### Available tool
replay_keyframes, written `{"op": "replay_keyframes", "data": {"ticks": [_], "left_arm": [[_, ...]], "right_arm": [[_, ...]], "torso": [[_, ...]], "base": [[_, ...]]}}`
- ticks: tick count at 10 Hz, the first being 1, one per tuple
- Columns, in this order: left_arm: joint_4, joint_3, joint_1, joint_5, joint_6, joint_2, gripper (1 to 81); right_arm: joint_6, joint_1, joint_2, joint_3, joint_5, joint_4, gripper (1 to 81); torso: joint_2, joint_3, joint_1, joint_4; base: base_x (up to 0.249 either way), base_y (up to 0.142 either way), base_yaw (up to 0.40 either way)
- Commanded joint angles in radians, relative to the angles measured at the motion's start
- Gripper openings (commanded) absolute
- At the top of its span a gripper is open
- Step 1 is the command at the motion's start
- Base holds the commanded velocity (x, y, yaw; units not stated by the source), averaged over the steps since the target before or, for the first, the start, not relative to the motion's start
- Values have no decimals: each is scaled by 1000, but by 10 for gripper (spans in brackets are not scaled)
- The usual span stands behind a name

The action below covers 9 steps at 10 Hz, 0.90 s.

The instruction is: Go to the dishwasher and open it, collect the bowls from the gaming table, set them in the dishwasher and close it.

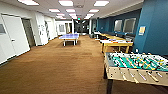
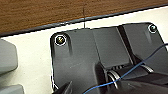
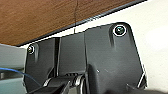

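The gaming table (image 1: 137,66) is seen low on the right of the head view, long axis running off to the right, so the right arm is probably nearer; jaws' state can't be told.

bright ceiling panels (image 1: 66,3), blurry throughout

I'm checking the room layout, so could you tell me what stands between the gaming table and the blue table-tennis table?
In the head view, a yellow-framed table stands beyond the gaming table; toward the table-tennis table the rest is brown carpet.
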Motion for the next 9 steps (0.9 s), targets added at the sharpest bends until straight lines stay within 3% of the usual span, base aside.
{"op": "replay_keyframes", "data": {"ticks": [1, 4, 9], "left_arm": [[-1, -5, -58, 46, -3, -2, 811], [-1, -5, -56, 44, -3, -3, 811], [-3, -5, -56, 44, -5, -6, 811]], "right_arm": [[-4, 51, 1, -2, -43, -9, 811], [-5, 49, 1, -5, -43, -9, 811], [-14, 49, 1, -6, -43, -8, 811]], "torso": [[0, 0, 0, 0], [0, 0, 0, 0], [0, 0, 0, 0]], "base": [[0, 0, 255], [0, 0, 140], [0, 0, 0]]}}
